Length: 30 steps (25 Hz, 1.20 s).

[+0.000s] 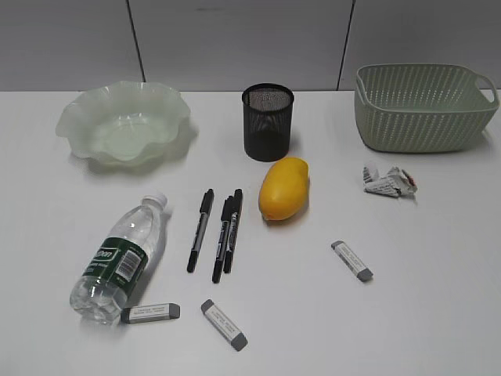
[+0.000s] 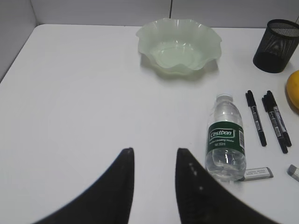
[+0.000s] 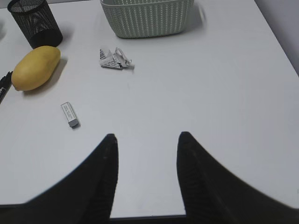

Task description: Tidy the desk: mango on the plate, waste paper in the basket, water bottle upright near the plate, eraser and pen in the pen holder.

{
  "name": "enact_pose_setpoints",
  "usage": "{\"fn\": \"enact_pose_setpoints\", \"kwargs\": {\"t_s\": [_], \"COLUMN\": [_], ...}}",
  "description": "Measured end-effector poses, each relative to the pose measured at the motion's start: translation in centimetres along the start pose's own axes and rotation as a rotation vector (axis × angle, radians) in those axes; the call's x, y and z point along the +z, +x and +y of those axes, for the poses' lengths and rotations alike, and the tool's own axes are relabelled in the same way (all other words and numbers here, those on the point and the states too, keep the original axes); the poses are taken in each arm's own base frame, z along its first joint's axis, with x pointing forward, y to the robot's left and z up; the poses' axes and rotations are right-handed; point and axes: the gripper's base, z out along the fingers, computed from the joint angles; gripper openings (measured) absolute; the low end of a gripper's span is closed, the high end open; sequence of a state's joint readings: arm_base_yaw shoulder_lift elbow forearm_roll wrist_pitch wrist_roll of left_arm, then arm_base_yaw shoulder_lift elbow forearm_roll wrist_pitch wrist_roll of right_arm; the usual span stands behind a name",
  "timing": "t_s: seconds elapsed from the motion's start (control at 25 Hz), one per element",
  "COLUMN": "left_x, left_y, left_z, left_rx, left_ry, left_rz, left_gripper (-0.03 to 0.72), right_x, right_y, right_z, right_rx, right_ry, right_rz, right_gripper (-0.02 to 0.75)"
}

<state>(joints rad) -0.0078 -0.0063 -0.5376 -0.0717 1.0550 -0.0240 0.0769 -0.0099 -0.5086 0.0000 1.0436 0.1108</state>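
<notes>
A: Which arm is better placed for the water bottle (image 2: 226,138)?

B: The left one, I'd say. In its wrist view the left gripper (image 2: 154,161) hangs over bare desk (image 2: 84,93) with its fingers a little apart and nothing between them. The bottle lies on its side just to the right of it, cap toward the plate (image 2: 179,44), base near the camera.

A: So its long axis runs roughly away from the gripper?

B: Yes, nearly in line with the fingers, so the wrist likely needn't turn to close across the body.

A: And the right gripper (image 3: 147,144)?

B: Also parted and empty, over bare desk. The waste paper (image 3: 114,59) sits ahead and to its left, just in front of the basket (image 3: 147,18); the mango (image 3: 36,67) lies farther left, beside the pen holder (image 3: 35,22).
</notes>
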Motion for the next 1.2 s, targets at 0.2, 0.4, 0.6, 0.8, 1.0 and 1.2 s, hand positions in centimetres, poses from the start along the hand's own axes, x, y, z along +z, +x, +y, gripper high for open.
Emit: {"fn": "enact_pose_setpoints", "kwargs": {"t_s": [0.2,0.4,0.6,0.8,1.0,1.2], "left_x": [0.0,0.0,0.0,0.0,0.4,7.7], "left_y": [0.0,0.0,0.0,0.0,-0.5,-4.7], "left_z": [0.0,0.0,0.0,0.0,-0.8,-3.5], "left_rx": [0.0,0.0,0.0,0.0,-0.039,-0.078], "left_ry": [0.0,0.0,0.0,0.0,0.091,0.409], "left_rz": [0.0,0.0,0.0,0.0,0.008,0.215], "left_gripper": [0.226,0.226,0.226,0.228,0.228,0.249], "right_x": [0.0,0.0,0.0,0.0,0.0,0.0], "right_y": [0.0,0.0,0.0,0.0,0.0,0.0], "right_z": [0.0,0.0,0.0,0.0,0.0,0.0], "right_rx": [0.0,0.0,0.0,0.0,0.0,0.0], "right_ry": [0.0,0.0,0.0,0.0,0.0,0.0], "right_rz": [0.0,0.0,0.0,0.0,0.0,0.0], "right_gripper": [0.342,0.342,0.342,0.342,0.342,0.342]}}
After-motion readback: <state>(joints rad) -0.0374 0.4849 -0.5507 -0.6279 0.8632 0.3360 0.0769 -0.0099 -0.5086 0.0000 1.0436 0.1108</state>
